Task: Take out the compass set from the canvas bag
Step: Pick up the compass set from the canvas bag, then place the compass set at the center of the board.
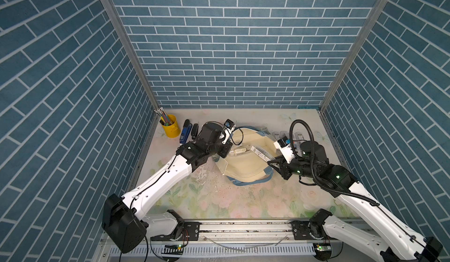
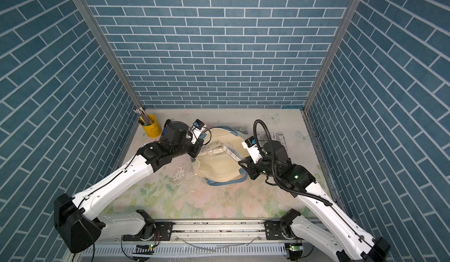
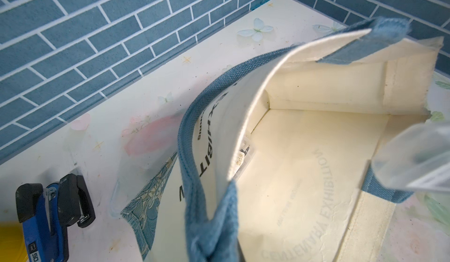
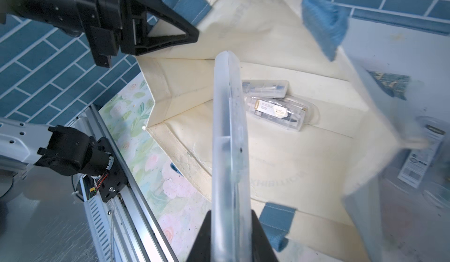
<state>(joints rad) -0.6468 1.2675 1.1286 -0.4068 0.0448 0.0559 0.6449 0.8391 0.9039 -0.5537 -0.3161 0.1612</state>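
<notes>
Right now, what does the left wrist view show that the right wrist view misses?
Only left wrist: blue stapler and black stapler beside the canvas bag, its outer lettering. Only right wrist: right gripper shut on the clear case, left gripper pinching the bag's rim. Both: the bag's cream interior, the held case, another case on its floor.
</notes>
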